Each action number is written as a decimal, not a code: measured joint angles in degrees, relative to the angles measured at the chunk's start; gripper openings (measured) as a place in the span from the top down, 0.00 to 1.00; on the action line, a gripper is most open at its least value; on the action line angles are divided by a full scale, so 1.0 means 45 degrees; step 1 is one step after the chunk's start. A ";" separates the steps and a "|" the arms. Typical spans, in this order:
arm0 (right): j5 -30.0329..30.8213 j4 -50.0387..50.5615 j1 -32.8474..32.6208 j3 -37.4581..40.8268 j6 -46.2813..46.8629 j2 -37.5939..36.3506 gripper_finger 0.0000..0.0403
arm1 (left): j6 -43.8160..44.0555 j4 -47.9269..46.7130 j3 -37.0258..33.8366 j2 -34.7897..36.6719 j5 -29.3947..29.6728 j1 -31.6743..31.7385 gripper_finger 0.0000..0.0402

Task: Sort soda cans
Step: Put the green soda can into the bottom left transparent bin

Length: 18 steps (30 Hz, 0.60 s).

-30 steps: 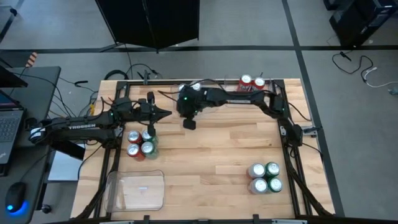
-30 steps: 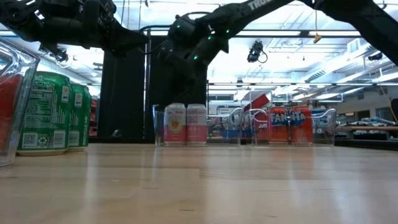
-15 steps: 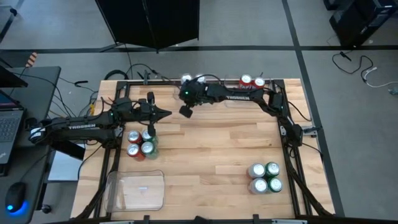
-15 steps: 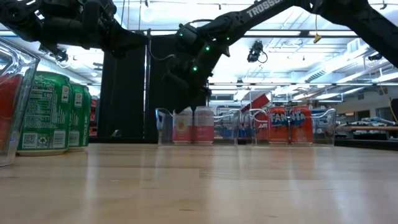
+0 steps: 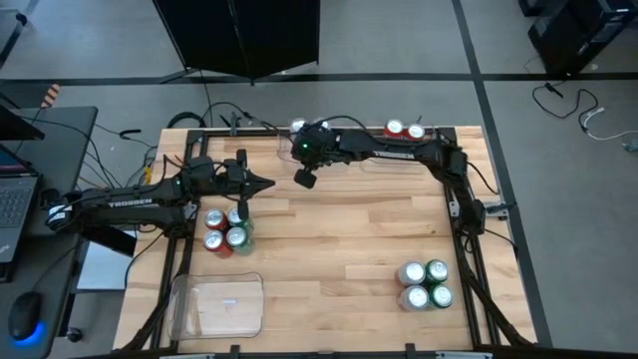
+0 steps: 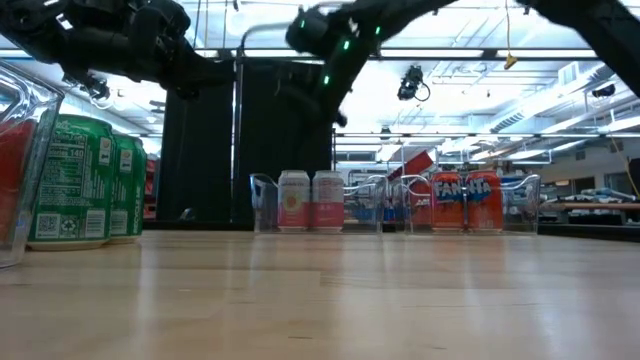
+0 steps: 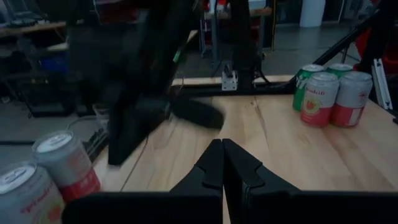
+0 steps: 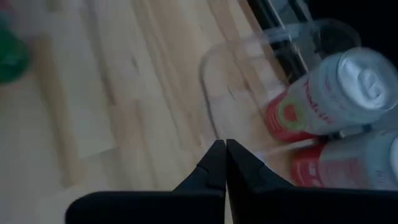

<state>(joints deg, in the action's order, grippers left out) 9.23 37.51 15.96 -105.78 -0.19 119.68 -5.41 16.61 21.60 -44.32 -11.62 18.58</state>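
Observation:
Two silver-white soda cans stand in a clear tray at the table's far edge; they also show as the pink-and-white pair. My right gripper hovers shut just near of that tray, slanting down. Two red cans stand at the far right. A cluster of red and green cans stands at the left. Green and silver-white cans stand near right. My left gripper waits shut above the left cluster.
A clear tray lies at the near left corner. A black frame runs round the table's edges. Bare wood spreads across the table's middle. My right arm reaches to just right of my left gripper.
My right gripper has risen and drawn back toward the far edge, tipping less steeply and rolling a little; it stays shut. The tray with the silver-white cans has slid a little toward the table's far edge in the first half second, then stayed.

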 joint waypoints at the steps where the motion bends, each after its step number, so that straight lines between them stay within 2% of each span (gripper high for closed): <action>1: 0.0000 -0.0089 -0.0132 0.0133 -0.0059 -0.0251 1.00 | 0.0012 -0.0437 0.0130 0.0063 0.0117 -0.0102 1.00; 3: -0.0007 -0.0750 -0.0452 0.0844 -0.0164 -0.0793 1.00 | -0.0002 -0.1238 0.0434 0.0165 0.0439 -0.0415 1.00; 7: -0.0746 -0.3771 -0.1184 0.3541 -0.0216 -0.1821 1.00 | -0.0219 -0.2754 0.0920 0.0511 0.1104 -0.1133 1.00; 13: -0.1603 -0.9903 -0.2657 0.7537 0.0789 -0.2643 1.00 | 0.0057 -0.4196 0.1109 0.1319 0.1975 -0.1943 1.00; 18: -0.1643 -1.4086 -0.4065 0.8240 0.1664 -0.1950 1.00 | 0.0616 -0.5087 0.1109 0.1815 0.3046 -0.2507 1.00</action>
<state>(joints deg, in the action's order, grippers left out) 1.84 -25.88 -2.33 -68.70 7.30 110.91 -2.64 -6.28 26.59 -36.15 2.08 7.30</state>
